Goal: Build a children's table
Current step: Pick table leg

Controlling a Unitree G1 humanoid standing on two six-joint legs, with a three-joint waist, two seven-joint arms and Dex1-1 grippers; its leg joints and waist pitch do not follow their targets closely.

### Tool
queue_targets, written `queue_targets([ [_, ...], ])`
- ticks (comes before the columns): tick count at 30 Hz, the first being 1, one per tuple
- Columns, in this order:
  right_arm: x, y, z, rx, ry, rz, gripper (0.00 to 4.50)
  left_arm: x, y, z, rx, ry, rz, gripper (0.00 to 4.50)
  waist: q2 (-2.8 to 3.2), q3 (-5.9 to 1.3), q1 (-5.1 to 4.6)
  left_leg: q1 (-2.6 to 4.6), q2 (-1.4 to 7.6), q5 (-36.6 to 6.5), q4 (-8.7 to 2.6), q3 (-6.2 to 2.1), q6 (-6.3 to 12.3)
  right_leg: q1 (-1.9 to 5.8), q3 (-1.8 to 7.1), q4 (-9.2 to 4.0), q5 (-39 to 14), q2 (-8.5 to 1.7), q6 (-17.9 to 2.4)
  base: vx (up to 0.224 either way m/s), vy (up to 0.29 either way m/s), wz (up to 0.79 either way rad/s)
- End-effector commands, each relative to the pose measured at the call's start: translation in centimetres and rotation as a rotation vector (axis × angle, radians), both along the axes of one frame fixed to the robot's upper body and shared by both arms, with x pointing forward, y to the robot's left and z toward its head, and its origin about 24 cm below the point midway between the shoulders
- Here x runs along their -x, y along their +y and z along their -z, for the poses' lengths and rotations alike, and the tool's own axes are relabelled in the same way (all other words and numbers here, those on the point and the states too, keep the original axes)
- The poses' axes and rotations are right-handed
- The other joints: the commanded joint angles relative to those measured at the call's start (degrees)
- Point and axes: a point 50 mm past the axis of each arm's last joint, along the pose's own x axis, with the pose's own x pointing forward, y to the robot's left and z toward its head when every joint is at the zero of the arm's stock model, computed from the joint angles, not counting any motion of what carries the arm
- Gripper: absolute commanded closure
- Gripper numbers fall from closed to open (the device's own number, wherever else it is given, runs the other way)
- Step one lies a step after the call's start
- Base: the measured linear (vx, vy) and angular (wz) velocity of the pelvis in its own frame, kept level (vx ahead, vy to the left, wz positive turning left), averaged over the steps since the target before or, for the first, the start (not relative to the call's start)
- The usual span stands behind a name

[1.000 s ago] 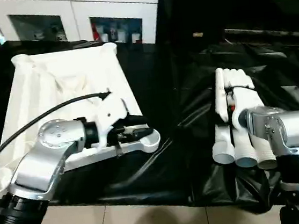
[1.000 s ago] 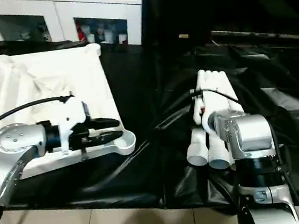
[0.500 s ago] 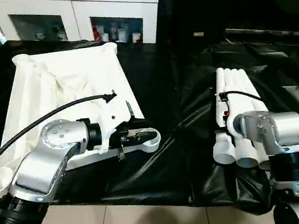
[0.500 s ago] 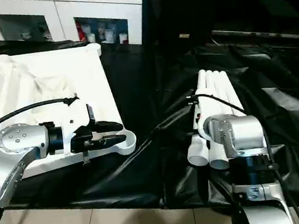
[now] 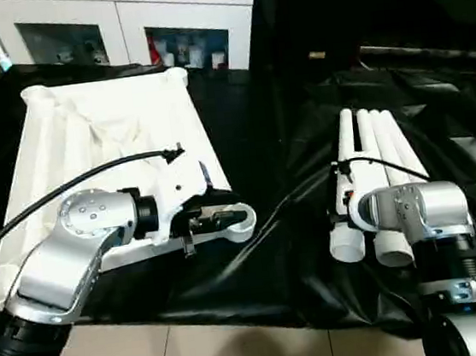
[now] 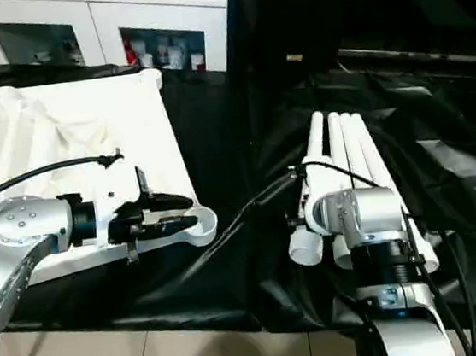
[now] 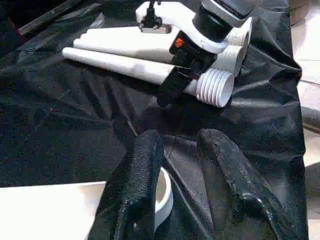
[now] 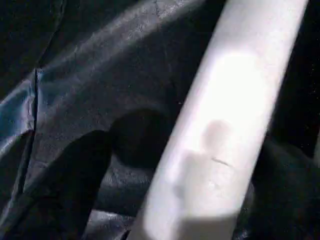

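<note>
Top [image 5: 104, 133]: upside down on black sheet [image 5: 264, 252], robot's left side, ribs up.
Legs [image 5: 373, 154]: 4 side by side on the sheet, right side, well apart from top.
Left gripper [image 5: 225, 217]: clamped on top's near corner socket [image 5: 241, 222].
Right gripper [image 7: 172, 90]: straddles the leftmost leg [image 8: 220, 125], fingers apart.
Cabinet [image 5: 118, 28]: behind.

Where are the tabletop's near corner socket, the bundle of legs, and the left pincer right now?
Corner socket [image 6: 199, 224]: right eye view, on its rounded rim.
Bundle of legs [image 5: 377, 136]: left eye view, mid-shaft of a middle leg.
Left pincer [image 7: 180, 150]: left wrist view, midway between its fingertips.
</note>
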Motion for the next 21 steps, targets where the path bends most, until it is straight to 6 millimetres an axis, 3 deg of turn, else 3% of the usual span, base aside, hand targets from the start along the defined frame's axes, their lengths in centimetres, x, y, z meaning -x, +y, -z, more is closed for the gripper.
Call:
queue_targets([
  [1, -0.3, -0.3, 0.1, -0.004, 0.009, 0.02, 0.7, 0.1, -0.2, -0.4, -0.003, -0.009, 0.016, 2.96, 0.78, -3.44, 0.06, 1.24, 2.99, -3.02, -4.27, -0.91, -4.85, 1.57, 2.83, -3.58, 5.09, -4.69, -9.84, 0.0, 0.0, 0.0],
  [5, -0.5, -0.1, 0.2, -0.028, 0.012, 0.038, 0.81, 0.0, -0.2, -0.2, -0.009, -0.008, 0.01, 2.96, 0.8, -3.53, 0.17, 1.14, 2.91, -2.39, -4.21, -0.9, -4.67, 1.71, 2.86, -3.54, 6.4, -4.73, -9.68, 0.0, 0.0, 0.0],
  [7, -0.8, -0.2, 0.4, -0.045, 0.007, 0.063, 1.17, -0.1, -0.2, 0.0, -0.014, -0.002, -0.006, 2.96, 0.67, -3.52, 0.2, 1.13, 2.94, -2.63, -4.25, -0.91, -4.65, 1.7, 2.81, -3.51, 5.94, -4.78, -10.01, 0.0, 0.0, 0.0],
  [10, -1.0, -0.3, 0.4, -0.057, 0.0, 0.083, 1.24, -0.1, -0.2, 0.1, -0.015, 0.016, -0.016, 2.62, 0.47, -3.46, 0.17, 1.18, 2.96, -2.92, -4.29, -0.83, -4.7, 1.66, 2.8, -3.55, 5.45, -4.73, -9.93, 0.0, 0.0, 0.0],
  [12, -1.2, -0.3, 0.4, -0.069, -0.006, 0.094, 1.58, -0.4, -0.2, 0.0, -0.013, 0.02, -0.041, 2.44, 0.49, -3.43, 0.19, 1.1, 2.92, -2.82, -4.3, -0.86, -4.4, 1.7, 2.8, -3.57, 5.2, -4.77, -9.8, 0.0, 0.0, 0.0],
  [14, -1.5, -0.2, 0.2, -0.085, -0.027, 0.111, 1.58, -0.9, -0.1, -0.2, -0.002, 0.006, -0.086, 2.44, 0.14, -3.46, 0.2, 1.15, 2.97, -2.87, -4.29, -0.81, -4.18, 1.68, 2.8, -3.59, 4.53, -4.81, -9.77, 0.0, 0.0, 0.0],
  [16, -1.8, -0.2, 0.1, -0.105, -0.04, 0.13, 1.83, -1.2, 0.0, -0.3, 0.01, 0.003, -0.108, 2.2, 0.26, -3.47, 0.23, 1.16, 2.95, -2.94, -4.27, -0.8, -4.21, 1.58, 2.79, -3.59, 4.46, -4.83, -9.93, 0.0, 0.0, 0.0],
  [21, -2.1, -0.2, -0.2, -0.141, -0.072, 0.143, 2.34, -1.6, 0.0, -0.5, 0.031, 0.014, -0.153, 1.77, -0.25, -3.65, 0.29, 0.97, 2.88, -0.55, -4.1, -0.77, -3.12, 1.79, 2.73, -3.33, 7.5, -4.71, -9.65, 0.0, 0.0, 0.0],
])
